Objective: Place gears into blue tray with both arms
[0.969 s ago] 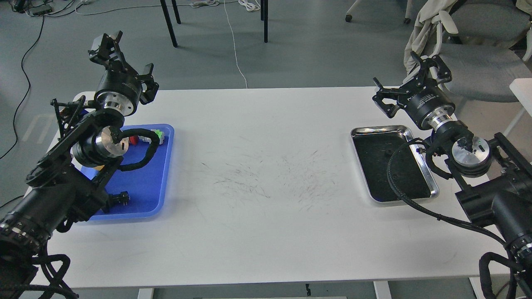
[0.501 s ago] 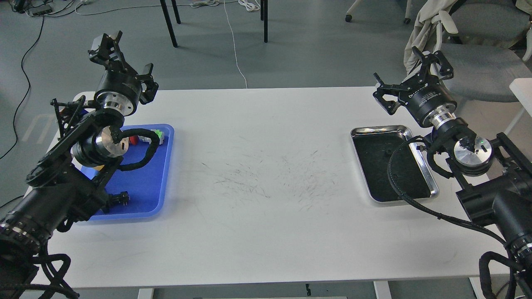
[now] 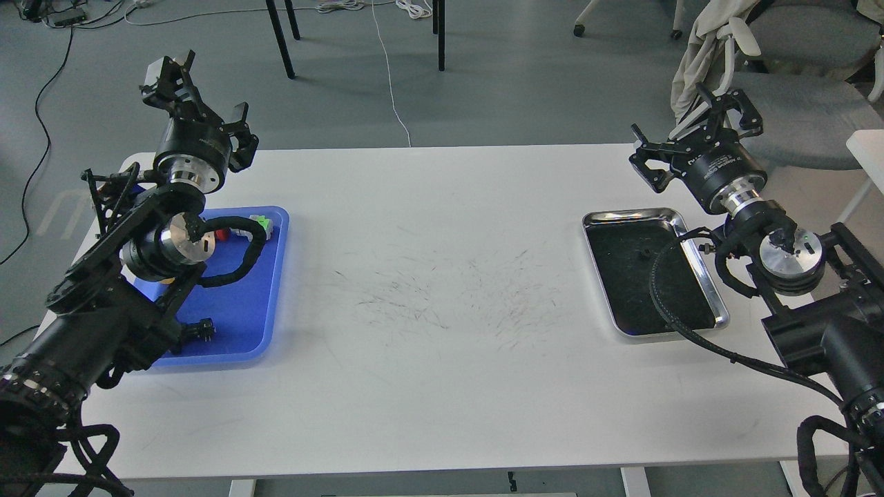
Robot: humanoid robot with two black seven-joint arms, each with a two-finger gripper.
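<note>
The blue tray (image 3: 250,304) lies at the table's left, half hidden under my left arm. My left gripper (image 3: 199,96) hangs high above the tray's far end, open and empty. At the right, my right gripper (image 3: 690,132) hovers above the table's far right edge, behind the steel tray (image 3: 621,215). It is also open and holds nothing. One tiny dark round speck, possibly a gear (image 3: 644,252), lies on the steel tray's black bottom. It is too small to make out clearly. No other gears show.
In the blue tray I see a red push-button (image 3: 221,235), a grey-and-green connector (image 3: 261,222) and a small black part (image 3: 200,330). Chairs (image 3: 794,103) and table legs stand on the floor behind the white table (image 3: 442,386).
</note>
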